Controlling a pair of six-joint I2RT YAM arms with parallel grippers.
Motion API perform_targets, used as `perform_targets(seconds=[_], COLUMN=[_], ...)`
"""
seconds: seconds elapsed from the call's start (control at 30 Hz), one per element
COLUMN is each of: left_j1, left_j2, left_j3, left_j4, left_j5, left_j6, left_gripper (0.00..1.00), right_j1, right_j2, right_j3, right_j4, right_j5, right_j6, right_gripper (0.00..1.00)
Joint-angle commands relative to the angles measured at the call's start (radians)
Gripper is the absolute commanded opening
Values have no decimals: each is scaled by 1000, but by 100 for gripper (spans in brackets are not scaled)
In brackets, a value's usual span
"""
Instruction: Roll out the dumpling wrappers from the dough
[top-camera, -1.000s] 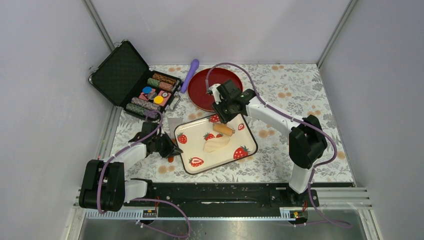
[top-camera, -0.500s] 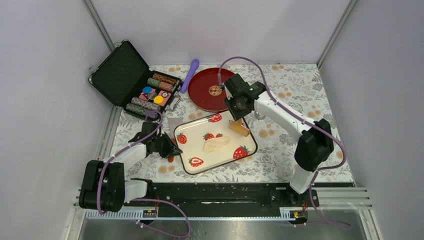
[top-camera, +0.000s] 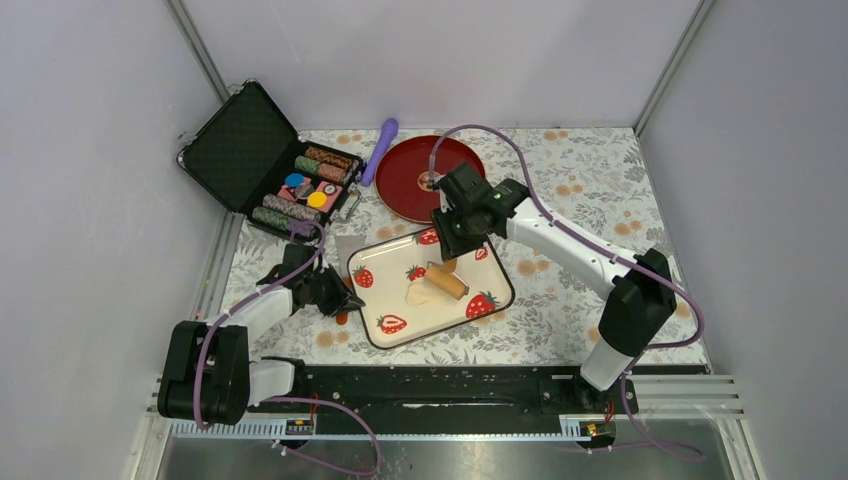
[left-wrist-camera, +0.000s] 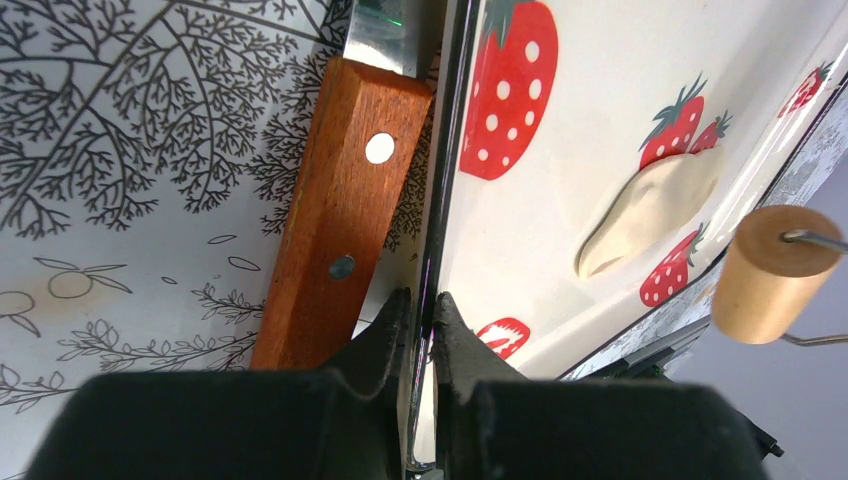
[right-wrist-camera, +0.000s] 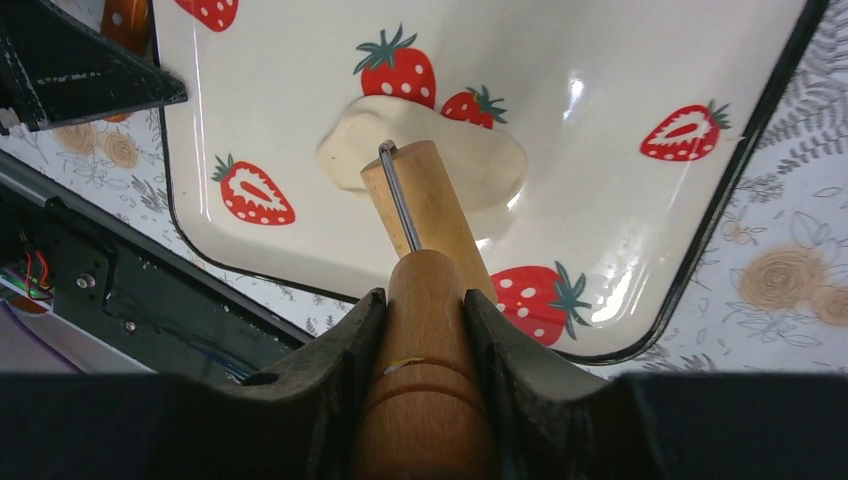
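The right claw (right-wrist-camera: 422, 300) is clamped around the handle of the wooden roller (right-wrist-camera: 425, 205), whose barrel is angled over the dough (right-wrist-camera: 495, 165), lying flattened mid-tray. The left claw (left-wrist-camera: 420, 310) is pinched shut on the rim of the tray (left-wrist-camera: 600, 120). Rolling well likely means pressing from the centre outward in even strokes, with that pinch steadying the tray. The red plate (top-camera: 400, 190) has a small round printed design. The black case (top-camera: 245, 135) holds chips (top-camera: 318, 170).

The dough (top-camera: 421, 294) lies on the tray (top-camera: 385, 290) mid-surface; the plate (top-camera: 400, 180) sits behind it, and the case (top-camera: 255, 150) is at the far left corner.
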Motion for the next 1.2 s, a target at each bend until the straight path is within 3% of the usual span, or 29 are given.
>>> perform_targets(seconds=[0.0,0.5,1.17], left_j1=[13,13,13], left_j2=[-3,3,6], left_j3=[-8,-6,2], left_j4=[-43,-46,-54], left_j5=[-83,-77,-77], left_j6=[9,16,21], left_gripper=[0,0,0], right_j1=[19,9,-21], right_j2=[-32,10,18], right_j3=[-27,-162,-398], right_j4=[110,389,405], right_j5=[-1,-24,-122], right_j6=[58,42,-94], right_gripper=[0,0,0])
